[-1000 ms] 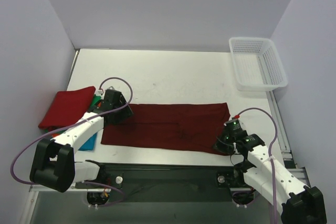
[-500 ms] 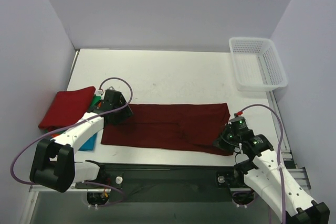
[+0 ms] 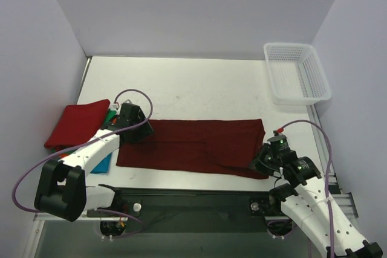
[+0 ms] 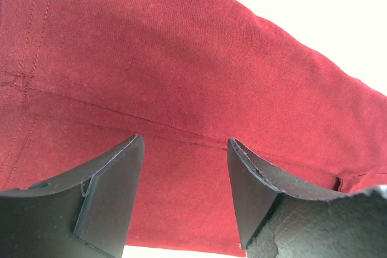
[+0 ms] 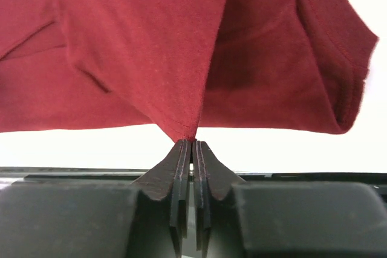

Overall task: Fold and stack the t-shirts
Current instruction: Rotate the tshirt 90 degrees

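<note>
A dark maroon t-shirt (image 3: 193,143) lies as a long flat band across the front of the table. My left gripper (image 3: 141,133) hovers over its left end, open, with only cloth showing between the fingers (image 4: 184,140). My right gripper (image 3: 260,164) is at the shirt's near right corner and is shut on a pinched tip of the hem (image 5: 192,141). From that tip the maroon cloth (image 5: 151,46) rises in a peak, with a fold curling at the right. A folded bright red t-shirt (image 3: 77,123) tops a stack at the left, with green (image 3: 111,115) and blue (image 3: 104,163) cloth peeking out.
A white mesh basket (image 3: 297,74) stands at the back right corner. White walls close in the table on the left, back and right. The black front rail (image 3: 193,200) and both arm bases run along the near edge.
My right arm has shifted a little to the right, drawing the shirt's near right corner with it. The left arm has not moved.
</note>
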